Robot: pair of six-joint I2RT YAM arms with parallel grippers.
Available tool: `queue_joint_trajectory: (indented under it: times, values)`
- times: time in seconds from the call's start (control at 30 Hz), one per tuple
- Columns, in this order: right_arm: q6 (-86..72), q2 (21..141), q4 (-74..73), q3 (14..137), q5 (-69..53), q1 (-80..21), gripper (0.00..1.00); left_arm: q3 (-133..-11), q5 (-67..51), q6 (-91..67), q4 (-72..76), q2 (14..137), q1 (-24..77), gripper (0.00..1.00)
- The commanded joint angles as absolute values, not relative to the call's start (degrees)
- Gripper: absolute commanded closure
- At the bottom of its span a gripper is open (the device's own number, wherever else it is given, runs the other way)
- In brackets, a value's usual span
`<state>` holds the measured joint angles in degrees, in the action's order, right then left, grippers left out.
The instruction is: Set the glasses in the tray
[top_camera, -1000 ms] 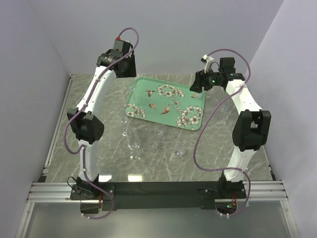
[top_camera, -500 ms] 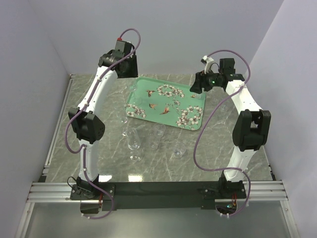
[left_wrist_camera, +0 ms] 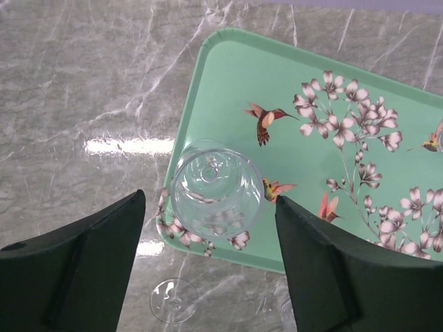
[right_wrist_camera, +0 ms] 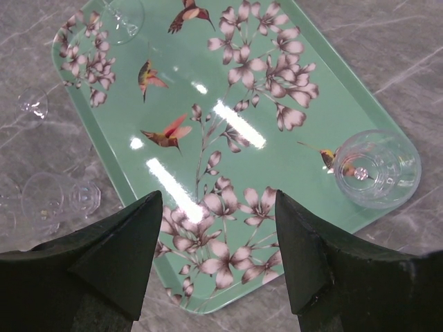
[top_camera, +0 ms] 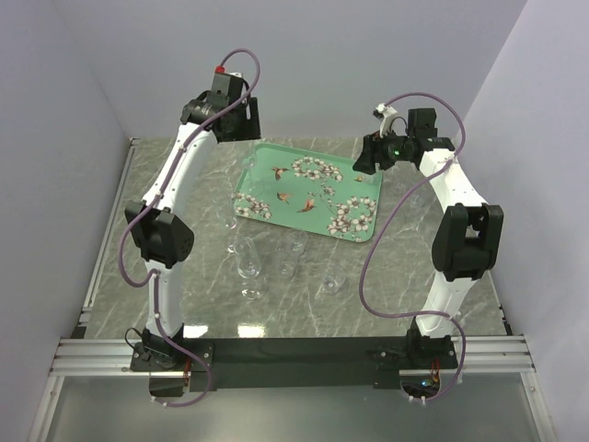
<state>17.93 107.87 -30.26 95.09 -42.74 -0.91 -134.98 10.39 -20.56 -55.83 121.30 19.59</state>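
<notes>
The mint-green rectangular tray with blossoms and birds (top_camera: 276, 175) sits toward the back of the grey marble worktop (top_camera: 386, 276) and holds two small clear glasses. One glass (left_wrist_camera: 216, 188) stands just inside a corner rim, under the left claw (left_wrist_camera: 210, 207), which is spread wide. The other glass (right_wrist_camera: 377, 168) is at the far-end corner, off to the side of the right claw (right_wrist_camera: 216, 200), also spread. Bare printed floor runs between them. More glasses (top_camera: 248, 262) stand on the worktop near the tray's front edge.

The tray (left_wrist_camera: 228, 76) gleams: smooth, glossy green plastic by the look of it. The glasses (left_wrist_camera: 216, 188) are clear and slick. The tabletop (left_wrist_camera: 83, 83) is polished, grey-veined, stone-like, catching the lamps.
</notes>
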Motion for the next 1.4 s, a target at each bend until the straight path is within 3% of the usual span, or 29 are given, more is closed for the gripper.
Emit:
queue_joint_trajectory:
  times: [0.0,0.17,0.33,0.53,0.67,1.03,1.37]
  values:
    - [20.39,104.50,-29.53,93.87,-43.50,-0.44,0.27,-134.91,10.55,-20.57,-52.74,116.02,19.86,0.17]
    - [25.64,103.10,-31.11,93.43,-45.87,-0.53,0.27,-132.72,9.58,-20.74,-50.45,112.33,19.69,0.10]
    - [38.20,101.87,-39.51,92.99,-57.37,-0.70,0.27,-128.51,7.56,-21.00,-48.08,108.20,19.16,0.02]
    - [75.79,103.53,-66.10,93.86,-67.58,-2.02,0.27,-117.63,4.40,-22.14,-41.32,98.10,16.35,0.01]
    - [97.86,107.84,-81.72,96.94,-65.67,-5.00,0.26,-109.44,2.90,-23.38,-37.54,89.50,13.19,0.01]
    - [91.24,102.83,-64.44,87.63,-56.17,-17.31,0.22,-78.53,5.27,-29.26,-28.39,67.16,7.47,0.00]
    - [66.37,104.33,-46.69,86.49,-51.25,-25.92,0.25,-65.84,12.12,-31.99,-29.97,52.83,4.48,0.01]
